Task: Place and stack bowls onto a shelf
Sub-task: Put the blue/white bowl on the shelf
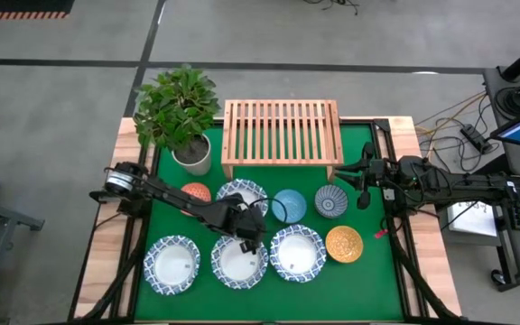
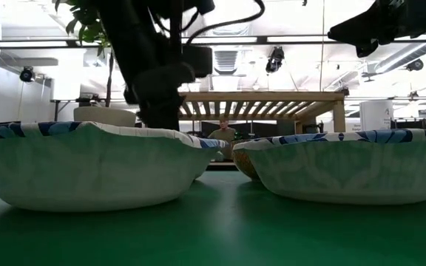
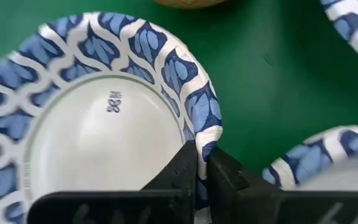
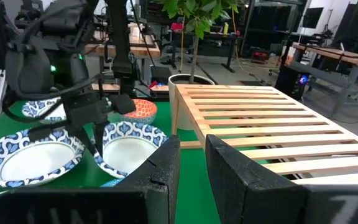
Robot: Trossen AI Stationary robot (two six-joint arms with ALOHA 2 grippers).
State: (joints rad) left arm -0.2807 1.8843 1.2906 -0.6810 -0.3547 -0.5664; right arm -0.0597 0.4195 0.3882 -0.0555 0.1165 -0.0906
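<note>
The light-wood slatted shelf (image 1: pixel 281 132) stands at the table's far side. In front of it sit an orange-red bowl (image 1: pixel 196 192), a wide white blue-rimmed bowl (image 1: pixel 239 192), a light blue bowl (image 1: pixel 289 205) and a dark patterned bowl (image 1: pixel 331 200). Nearer me are three wide white bowls (image 1: pixel 171 264), (image 1: pixel 239 264), (image 1: pixel 297 253) and a golden yellow bowl (image 1: pixel 344 244). My left gripper (image 1: pixel 246 233) is shut on the far white bowl's rim. My right gripper (image 1: pixel 365 191) hovers open, holding nothing, beside the shelf's right end. My left gripper (image 3: pixel 202 158) pinches the far white bowl's blue-patterned rim (image 3: pixel 202 134) on its near side. One finger (image 3: pixel 180 168) is inside the bowl and one (image 3: pixel 229 177) outside. The fingers come from above, pointing down. The bowl sits level and upright, still on the table.
A leafy plant in a white pot (image 1: pixel 192 153) stands left of the shelf. The green mat (image 1: pixel 368 289) has free room along its near right corner. The front bowls lie close together under my left arm. Desks and cables fill the room to the right.
</note>
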